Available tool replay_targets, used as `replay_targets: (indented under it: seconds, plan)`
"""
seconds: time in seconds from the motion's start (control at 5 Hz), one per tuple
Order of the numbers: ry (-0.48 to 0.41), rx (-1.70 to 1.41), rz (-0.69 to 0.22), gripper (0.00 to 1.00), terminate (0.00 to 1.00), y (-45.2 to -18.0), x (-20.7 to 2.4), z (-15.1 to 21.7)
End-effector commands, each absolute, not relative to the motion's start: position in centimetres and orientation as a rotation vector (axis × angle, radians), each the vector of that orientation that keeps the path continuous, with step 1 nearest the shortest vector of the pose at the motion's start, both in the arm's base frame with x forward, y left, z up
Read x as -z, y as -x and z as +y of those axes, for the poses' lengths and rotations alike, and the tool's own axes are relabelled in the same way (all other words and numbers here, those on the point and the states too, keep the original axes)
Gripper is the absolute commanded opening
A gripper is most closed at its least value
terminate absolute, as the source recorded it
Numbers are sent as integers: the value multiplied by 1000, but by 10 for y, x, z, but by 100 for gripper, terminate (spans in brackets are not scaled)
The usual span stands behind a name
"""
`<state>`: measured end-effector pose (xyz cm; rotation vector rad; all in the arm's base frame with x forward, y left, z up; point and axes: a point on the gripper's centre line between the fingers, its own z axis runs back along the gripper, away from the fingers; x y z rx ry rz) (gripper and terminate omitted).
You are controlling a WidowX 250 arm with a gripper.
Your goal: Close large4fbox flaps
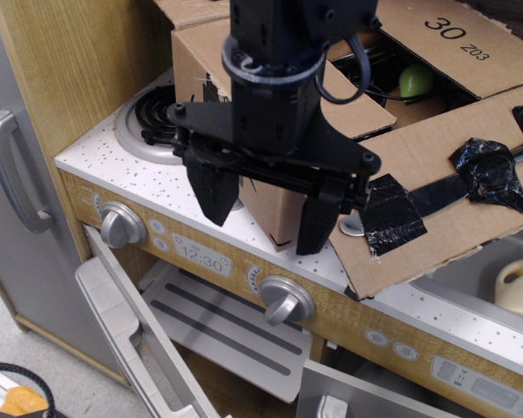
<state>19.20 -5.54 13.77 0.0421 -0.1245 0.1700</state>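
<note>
Hovering at the box corner, nothing held

My gripper (266, 218), fingers spread and empty, hangs mid-frame before the large4fbox (270, 200); its taped flap (436, 209) splays outward at right, awaiting folding.

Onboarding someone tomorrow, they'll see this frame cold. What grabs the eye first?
The black hand fills the centre, its fingers spread open and pointing down over the front corner of the large4fbox. Right of it, one of the flaps hangs out over the counter edge, patched with black tape, and a green ball shows inside the open box. Below, the toy stove's oven door stands open.
</note>
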Motion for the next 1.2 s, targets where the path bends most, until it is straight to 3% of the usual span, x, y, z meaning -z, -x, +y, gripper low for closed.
replay_targets:
  seconds: [0.0,0.4,1.0]
  plan:
    - [-42,-170,-125,100,0,-192,-138,-55]
    - [19,-178,-216,100,0,-188,-85,-40]
    - [34,-72,-382,100,0,-207,-48,-54]
